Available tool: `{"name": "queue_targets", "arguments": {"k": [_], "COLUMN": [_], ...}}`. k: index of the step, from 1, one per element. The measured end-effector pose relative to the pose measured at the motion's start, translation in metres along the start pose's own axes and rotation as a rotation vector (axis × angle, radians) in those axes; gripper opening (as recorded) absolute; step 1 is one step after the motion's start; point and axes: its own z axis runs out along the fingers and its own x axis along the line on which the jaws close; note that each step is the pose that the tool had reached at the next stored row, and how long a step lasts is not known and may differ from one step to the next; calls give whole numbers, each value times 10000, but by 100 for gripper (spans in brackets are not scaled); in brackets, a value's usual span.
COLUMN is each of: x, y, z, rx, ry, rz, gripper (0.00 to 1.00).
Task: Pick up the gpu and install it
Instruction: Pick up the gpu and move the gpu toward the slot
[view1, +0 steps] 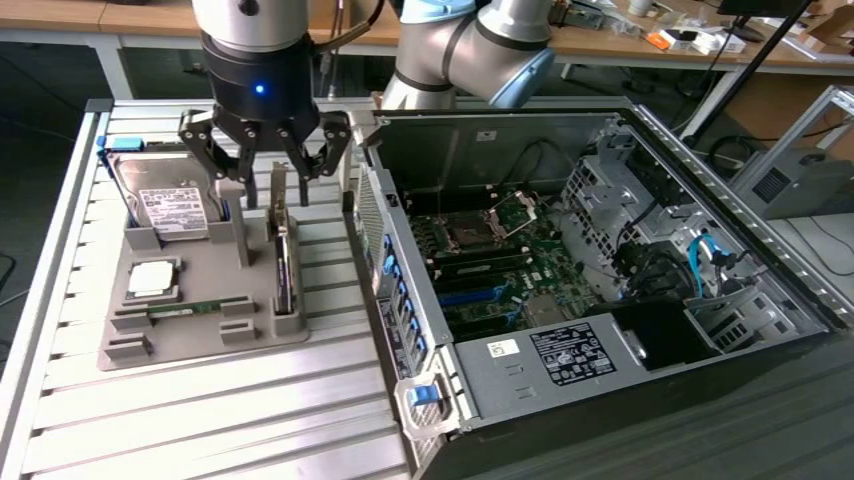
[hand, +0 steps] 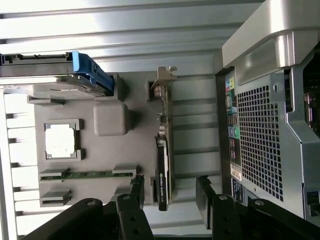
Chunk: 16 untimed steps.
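jaws wide and empty, straddling the gpu (view1: 282, 270) standing on edge in grey holder tray (view1: 200, 350) beside pc case (view1: 454, 150); risk: off-centre closing could tilt thin card, jamming it in slot

The upright gpu (view1: 282, 255) has a narrow gap each side, hemmed by the drive (view1: 167, 205) and the case (view1: 400, 280) wall. The gripper (view1: 276, 190) straddles its top, jaws wide

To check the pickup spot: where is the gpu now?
In the exterior view, the gpu stands on edge in the grey holder, under the gripper, with the hard drive on the exterior view's left and the computer case on its right.
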Motion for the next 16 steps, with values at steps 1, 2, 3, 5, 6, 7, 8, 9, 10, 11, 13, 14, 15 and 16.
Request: {"name": "queue_targets", "arguments": {"k": [1, 2, 3, 5, 6, 7, 8, 9, 10, 11, 13, 14, 15, 16], "x": [2, 5, 7, 10, 12, 16, 19, 22, 24, 26, 29, 31, 34, 36], "y": [0, -1, -1, -2, -2, -3, -4, -4, -5, -5, -6, -6, -6, -7], "z": [6, 12, 17, 30, 37, 49, 56, 61, 66, 72, 83, 87, 92, 98], "rx": [-1, -1, -1, 0, 0, 0, 0, 0, 0, -1, 0, -1, 0, 0], "ry": [-1, -1, -1, 0, 0, 0, 0, 1, 0, -1, 0, -1, 0, 0], "rz": [0, 0, -1, 0, 0, 0, 0, 0, 0, -1, 0, 0, 1, 0], "gripper": [54, 54, 54, 54, 54, 54, 54, 54, 54, 54, 54, 54, 54, 54]}}
